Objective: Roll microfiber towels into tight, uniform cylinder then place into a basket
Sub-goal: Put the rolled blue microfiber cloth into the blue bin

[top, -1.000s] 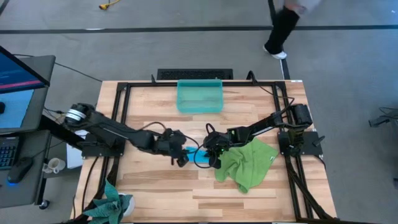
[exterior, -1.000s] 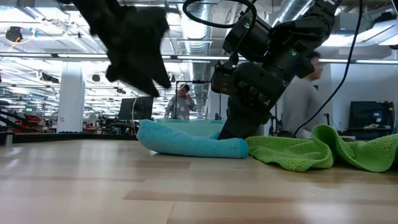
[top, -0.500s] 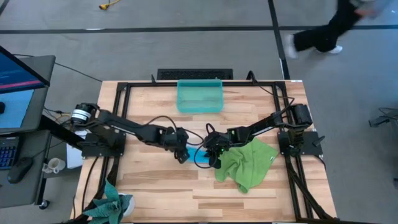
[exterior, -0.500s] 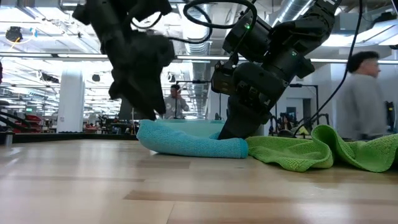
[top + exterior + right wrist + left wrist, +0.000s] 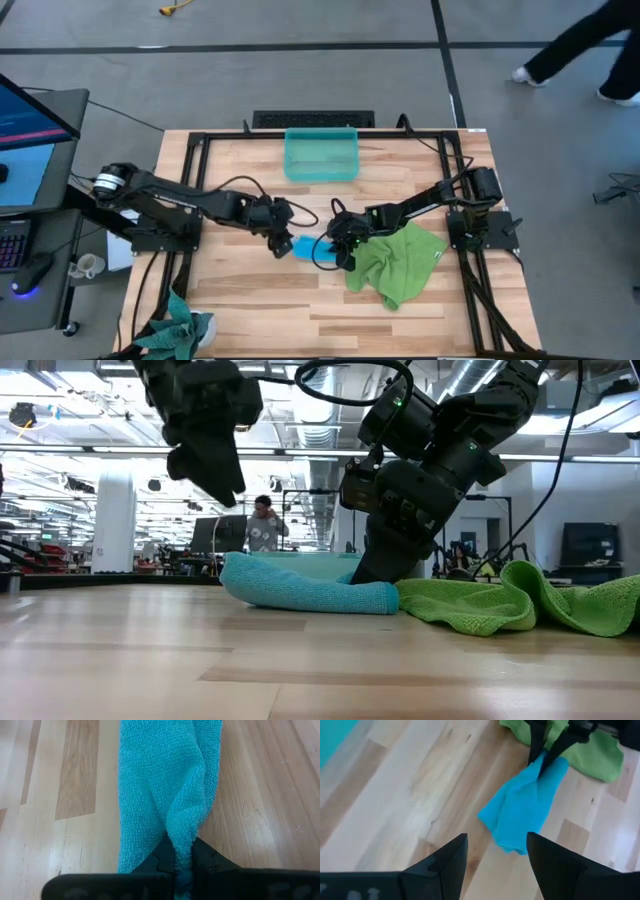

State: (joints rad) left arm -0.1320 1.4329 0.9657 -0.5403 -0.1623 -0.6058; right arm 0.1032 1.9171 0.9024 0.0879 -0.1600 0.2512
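Clamped tight, my right claw (image 5: 183, 861) pinches one end of the blue towel (image 5: 162, 785), the cloth bunching up between the two dark fingers (image 5: 162, 856). That towel lies stretched out on the wooden table (image 5: 260, 300) near its middle, loosely folded lengthwise and not rolled into a cylinder. My left claw (image 5: 496, 851) hangs above the table just beside the towel's free end, fingers spread apart with nothing between them; in the low view it is clear of the cloth. Just to the right of my right claw, the green towel (image 5: 398, 260) sits in a crumpled heap, touching the blue one. At the far edge of the table, well apart from both towels, stands the teal basket (image 5: 320, 154).
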